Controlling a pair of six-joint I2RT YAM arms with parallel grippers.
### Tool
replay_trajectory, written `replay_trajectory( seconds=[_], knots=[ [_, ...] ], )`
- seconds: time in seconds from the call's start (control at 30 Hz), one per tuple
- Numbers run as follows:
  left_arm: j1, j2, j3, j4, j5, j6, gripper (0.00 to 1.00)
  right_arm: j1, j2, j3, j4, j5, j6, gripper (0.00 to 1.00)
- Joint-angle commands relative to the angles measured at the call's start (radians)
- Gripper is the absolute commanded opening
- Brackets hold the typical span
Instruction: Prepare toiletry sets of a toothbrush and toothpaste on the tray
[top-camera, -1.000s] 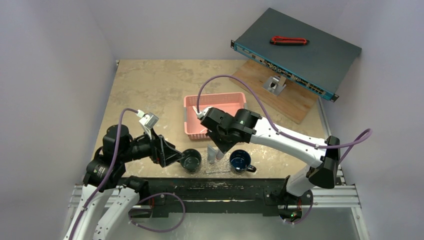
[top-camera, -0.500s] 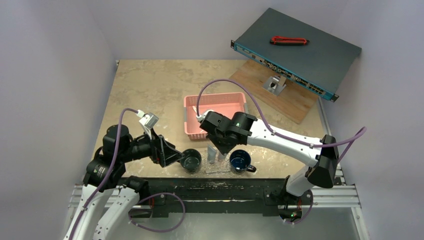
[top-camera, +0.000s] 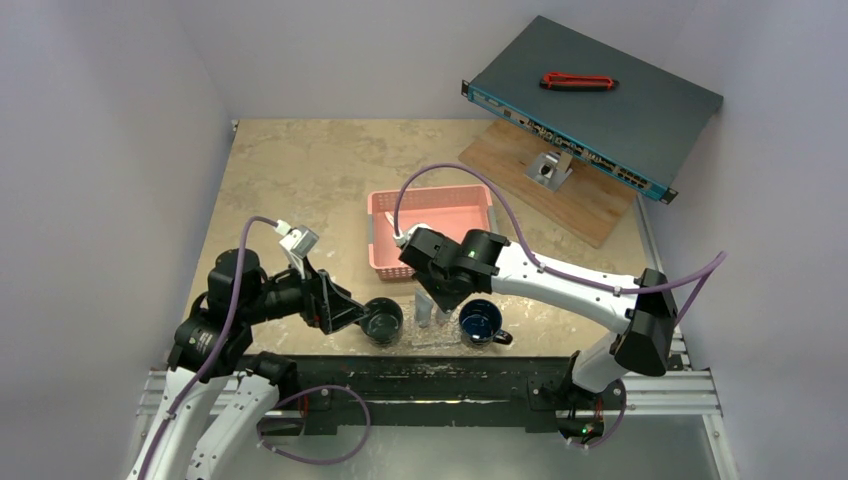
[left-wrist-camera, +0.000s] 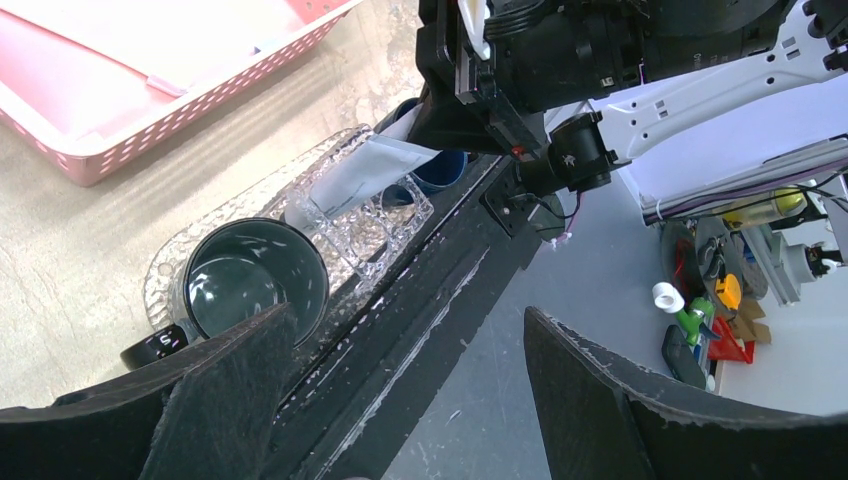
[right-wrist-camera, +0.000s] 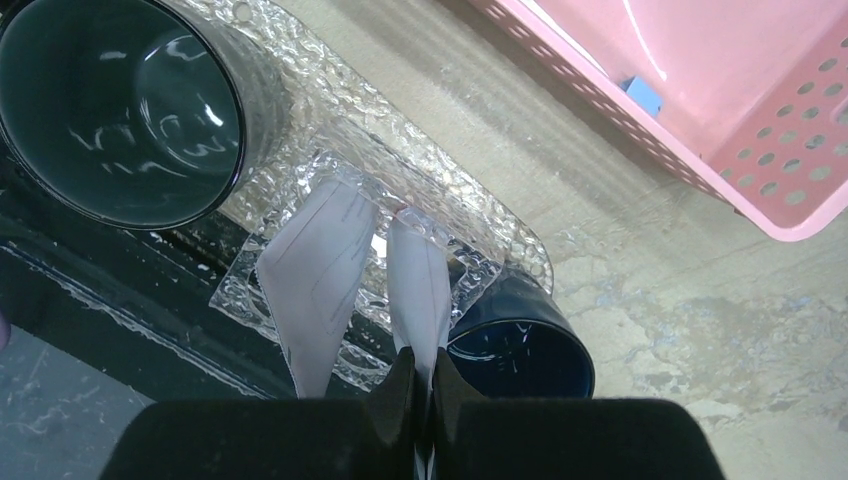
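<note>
Left of the flat, clear, bubbly plastic tray (right-wrist-camera: 455, 195), the left pincer (left-wrist-camera: 405, 335) hangs with its jaws spread wide and nothing between them. On the tray's left end stands a dark glossy mug (right-wrist-camera: 120, 100). At the tray's middle sits a clear divided holder (left-wrist-camera: 385, 235), with a wide, soft white toothpaste tube (right-wrist-camera: 315, 275) leaning in one of its cells. Just right of that, the right pincer (right-wrist-camera: 417, 375) is clamped tight on the upper end of a second pale toothpaste tube (right-wrist-camera: 418, 290). Its lower end reaches the holder, but I cannot tell whether it is seated. A dark blue mug (right-wrist-camera: 520, 345) stands on the tray's right end. Beyond the tray a pink slotted plastic basket (right-wrist-camera: 720, 170) rests on the mottled beige surface (right-wrist-camera: 650, 300).

The tube looks light, limp and slick. It would likely buckle if pushed down hard and squash if squeezed mid-body, so a hold near a firmer end seems safest
</note>
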Motion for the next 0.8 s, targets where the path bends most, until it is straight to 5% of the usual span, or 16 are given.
replay_trajectory(
  seconds=[0.0, 0.33, 0.77],
  knots=[
    [-0.003, 0.005, -0.002, 0.023, 0.011, 0.016, 0.83, 0.004, -0.006, -0.009, 0.033, 0.026, 0.021, 0.0],
    [-0.004, 0.004, -0.004, 0.024, 0.011, 0.013, 0.83, 0.005, -0.002, -0.035, 0.057, 0.021, 0.028, 0.05],
    [-0.003, 0.005, -0.004, 0.023, 0.011, 0.014, 0.83, 0.008, -0.003, 0.006, 0.046, 0.049, 0.036, 0.29]
  ],
)
